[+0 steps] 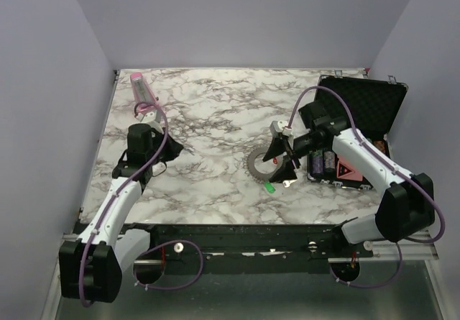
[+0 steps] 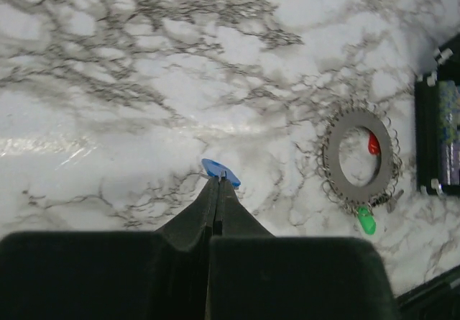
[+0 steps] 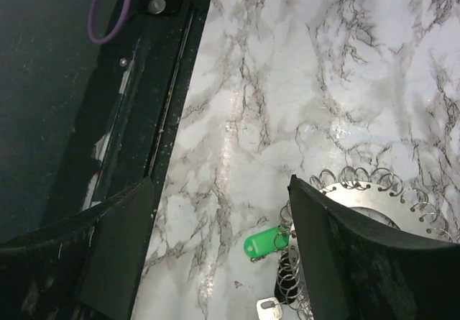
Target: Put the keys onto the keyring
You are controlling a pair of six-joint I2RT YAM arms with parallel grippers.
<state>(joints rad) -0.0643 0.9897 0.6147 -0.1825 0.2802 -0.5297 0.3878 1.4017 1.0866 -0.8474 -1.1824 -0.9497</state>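
Step in hand: getting a key over to the ring. The left gripper point(image 2: 221, 181) is clamped on the blue key point(image 2: 219, 169), pinched by its head at the fingertips. It sits over the left half of the table point(image 1: 208, 104), well apart from the keyring point(image 2: 359, 158). The keyring lies flat, right of centre, just left of the case point(image 1: 359, 104).

The right gripper point(image 3: 215, 212) hangs over the ring's near rim, jaws wide, holding nothing. The green key point(image 3: 264, 241) is at that near rim and looks hooked into the wire loops there, with a silver key point(image 3: 267, 308) just nearer. The red key point(image 2: 373, 144) lies in the ring's hole; attached or not, can't tell.

Next, my read: right claw steadies the ring, left carries blue rightward and threads it onto a free rim loop. Tiny target, needs fine alignment.

The case is open, lid propped up on the far side. Tray holds dark cylinders point(image 1: 321, 163) and a red-triangle item point(image 1: 348, 170). No keys visible in it.
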